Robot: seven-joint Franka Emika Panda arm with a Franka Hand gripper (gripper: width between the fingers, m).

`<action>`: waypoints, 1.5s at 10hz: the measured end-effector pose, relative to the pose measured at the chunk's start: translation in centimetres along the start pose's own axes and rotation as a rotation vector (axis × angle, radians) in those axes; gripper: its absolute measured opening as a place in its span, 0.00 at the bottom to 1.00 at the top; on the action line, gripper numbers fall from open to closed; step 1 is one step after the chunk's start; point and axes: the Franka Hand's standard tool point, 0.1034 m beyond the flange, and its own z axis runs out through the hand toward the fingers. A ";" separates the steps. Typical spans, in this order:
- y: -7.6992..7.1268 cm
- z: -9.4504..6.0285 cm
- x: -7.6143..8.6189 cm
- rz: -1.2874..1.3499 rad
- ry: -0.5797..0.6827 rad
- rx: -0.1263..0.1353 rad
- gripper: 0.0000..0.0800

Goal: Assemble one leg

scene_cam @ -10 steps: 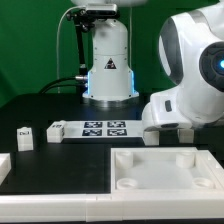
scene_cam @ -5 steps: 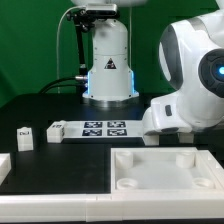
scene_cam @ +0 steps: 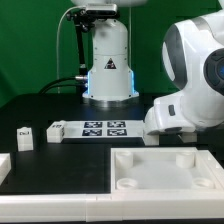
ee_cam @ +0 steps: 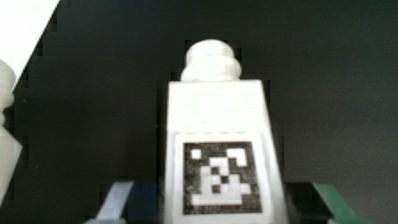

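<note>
In the wrist view a white leg (ee_cam: 221,130) with a rounded peg end and a black-and-white tag lies lengthwise between my gripper's (ee_cam: 226,203) two fingers. The left finger (ee_cam: 121,200) and right finger (ee_cam: 331,200) stand on either side of it, and the gripper is closed on the leg. In the exterior view the gripper (scene_cam: 168,134) is low over the table at the right, just behind the large white panel (scene_cam: 165,170); the wrist hides most of that leg. Two more legs, both lying, are at the left.
The marker board (scene_cam: 105,127) lies mid-table in front of the robot base (scene_cam: 108,60). A white part (scene_cam: 3,165) sits at the exterior view's left edge. Another white piece (ee_cam: 7,110) shows at the wrist picture's edge.
The arm's wrist has hardly moved. The parts on the table have not moved.
</note>
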 end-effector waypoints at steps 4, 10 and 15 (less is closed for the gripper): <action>-0.1 0.0 0.0 -0.004 0.001 -0.001 0.36; 1.0 -5.0 -3.4 -0.088 0.011 -0.007 0.36; 2.7 -7.1 -3.5 -0.130 0.062 0.011 0.36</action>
